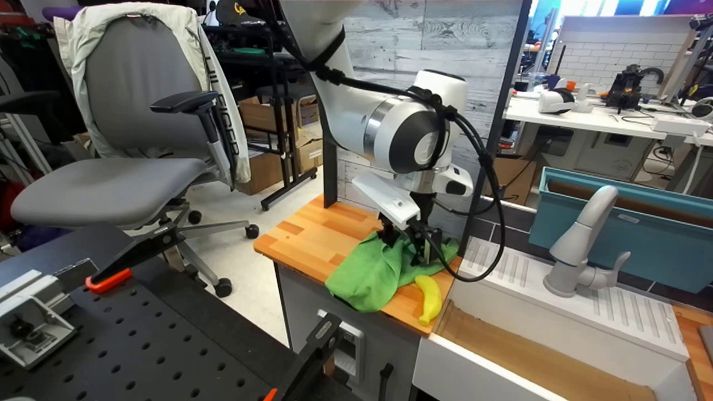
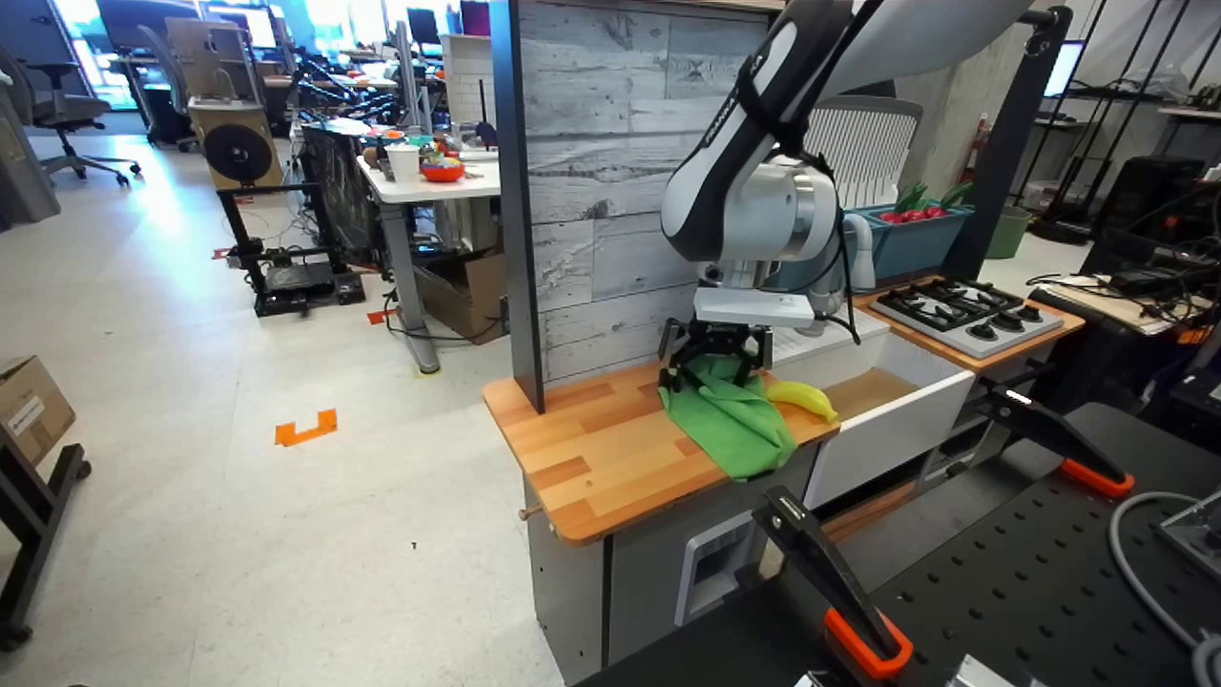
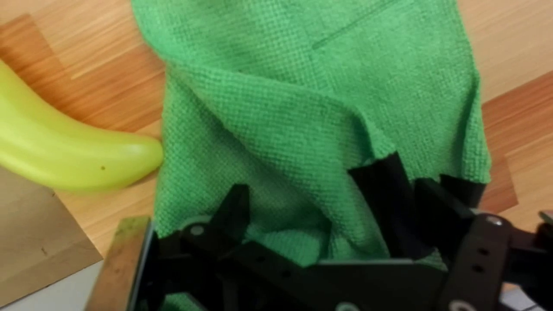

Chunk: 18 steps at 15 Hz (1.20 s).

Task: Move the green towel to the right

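Note:
The green towel (image 1: pixel 365 275) lies crumpled on the wooden counter and hangs a little over its front edge; it also shows in an exterior view (image 2: pixel 734 425). In the wrist view the towel (image 3: pixel 268 103) fills the middle, with folds running down between the fingers. My gripper (image 1: pixel 408 245) points down at the back part of the towel, and it shows in an exterior view (image 2: pixel 715 374) too. In the wrist view the gripper (image 3: pixel 324 198) has its black fingers wide apart, with loose towel between them. The fingertips are low at the cloth; whether they touch the counter is hidden.
A yellow banana (image 1: pixel 430 301) lies beside the towel, its tip at the towel's edge in the wrist view (image 3: pixel 86 151). The white sink (image 1: pixel 473 370) and faucet (image 1: pixel 579 250) adjoin the wooden counter (image 2: pixel 610 448). A grey wood-pattern panel (image 2: pixel 610 191) stands behind.

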### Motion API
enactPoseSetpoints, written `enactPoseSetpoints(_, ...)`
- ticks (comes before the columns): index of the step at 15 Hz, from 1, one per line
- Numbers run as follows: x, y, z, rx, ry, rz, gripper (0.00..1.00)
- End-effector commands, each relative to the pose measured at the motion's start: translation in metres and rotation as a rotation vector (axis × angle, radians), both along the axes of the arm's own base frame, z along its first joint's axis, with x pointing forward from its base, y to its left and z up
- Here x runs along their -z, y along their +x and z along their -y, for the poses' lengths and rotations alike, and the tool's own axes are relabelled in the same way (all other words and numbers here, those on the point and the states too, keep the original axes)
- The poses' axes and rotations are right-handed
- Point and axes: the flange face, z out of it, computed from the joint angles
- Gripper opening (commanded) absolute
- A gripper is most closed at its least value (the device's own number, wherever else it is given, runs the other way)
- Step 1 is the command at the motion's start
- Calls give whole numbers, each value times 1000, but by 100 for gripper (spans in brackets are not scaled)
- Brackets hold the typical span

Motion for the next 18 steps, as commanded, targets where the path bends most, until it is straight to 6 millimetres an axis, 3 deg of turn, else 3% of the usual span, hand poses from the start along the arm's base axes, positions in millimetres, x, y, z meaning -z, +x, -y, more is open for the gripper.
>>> enactPoseSetpoints(1, 2, 4, -7, 2, 22, 2, 100)
enactPoseSetpoints(7, -27, -3, -30, -51, 15, -8, 100)
enactPoseSetpoints(11, -66, -17, -38, -68, 4, 21, 100)
enactPoseSetpoints(15, -113, -35, -33, -54, -25, 62, 100)
enactPoseSetpoints(16, -86, -15, -34, -52, -3, 51, 100)
enactPoseSetpoints(18, -105, -23, -32, -50, -8, 52, 100)
